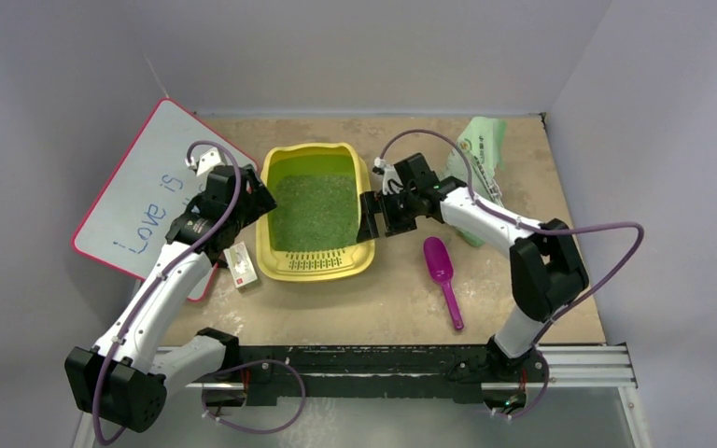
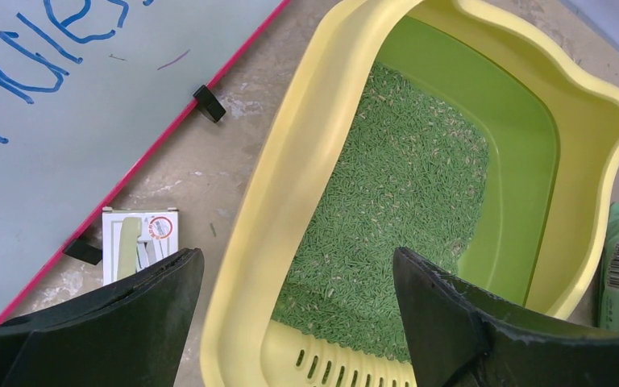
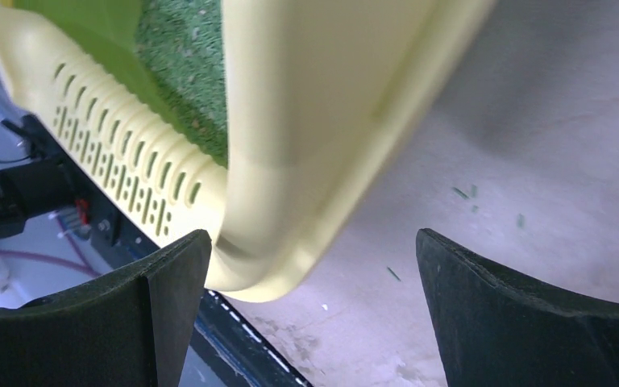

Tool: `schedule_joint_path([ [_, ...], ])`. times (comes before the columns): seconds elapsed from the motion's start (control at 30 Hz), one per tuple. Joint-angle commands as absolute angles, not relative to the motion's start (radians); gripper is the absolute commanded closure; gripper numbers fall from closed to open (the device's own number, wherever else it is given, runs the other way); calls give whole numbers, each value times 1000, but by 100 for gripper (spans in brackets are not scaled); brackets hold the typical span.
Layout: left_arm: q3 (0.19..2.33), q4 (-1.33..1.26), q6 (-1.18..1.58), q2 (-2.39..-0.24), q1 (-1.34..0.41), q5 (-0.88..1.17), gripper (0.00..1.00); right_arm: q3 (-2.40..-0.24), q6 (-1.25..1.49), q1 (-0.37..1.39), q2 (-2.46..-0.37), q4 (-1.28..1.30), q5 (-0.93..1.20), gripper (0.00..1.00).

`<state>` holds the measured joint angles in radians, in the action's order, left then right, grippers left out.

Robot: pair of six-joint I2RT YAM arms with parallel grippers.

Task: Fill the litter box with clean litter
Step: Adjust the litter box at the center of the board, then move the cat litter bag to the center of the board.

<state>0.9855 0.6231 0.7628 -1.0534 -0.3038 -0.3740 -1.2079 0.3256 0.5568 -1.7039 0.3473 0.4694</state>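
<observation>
The yellow litter box [image 1: 317, 264] sits mid-table with its slotted grate end nearest the arms. Green clean litter [image 1: 316, 207] covers most of its floor. My left gripper [image 1: 260, 203] is open and straddles the box's left rim [image 2: 306, 161], one finger outside and one over the litter [image 2: 403, 193]. My right gripper [image 1: 370, 219] is open at the box's right side. In the right wrist view the box's near corner [image 3: 322, 105] sits between the fingers, close to the left finger [image 3: 169, 298]. Both grippers [image 2: 298, 322] [image 3: 314, 314] hold nothing.
A white board with pink edge [image 1: 145, 191] lies at the left. A small white box [image 1: 242, 265] lies beside the litter box. A purple scoop [image 1: 442, 266] lies right of the box. A pale green bag [image 1: 478, 159] lies at the back right. A few stray granules [image 3: 463, 193] lie on the table.
</observation>
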Motion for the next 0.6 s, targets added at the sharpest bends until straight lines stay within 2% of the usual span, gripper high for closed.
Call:
schedule_joint_path([
  [0.0,1024,610,736,-1041,-307,-380,13,-1267,288,554,-1621,482,314,1],
  [0.23,1026,584,708,-1054,-307,-324,13,-1334,263,554,-1450,517,194,1],
  [0.47,1042,553,679,-1066,-307,-243,13,-1399,136,539,-1256,544,-444,1],
  [0.53,1043,551,675,-1069,-307,-236,13,-1418,111,482,-1250,555,-539,1],
  [0.57,1044,550,673,-1070,-307,-234,13,-1432,107,430,-1253,565,-521,1],
])
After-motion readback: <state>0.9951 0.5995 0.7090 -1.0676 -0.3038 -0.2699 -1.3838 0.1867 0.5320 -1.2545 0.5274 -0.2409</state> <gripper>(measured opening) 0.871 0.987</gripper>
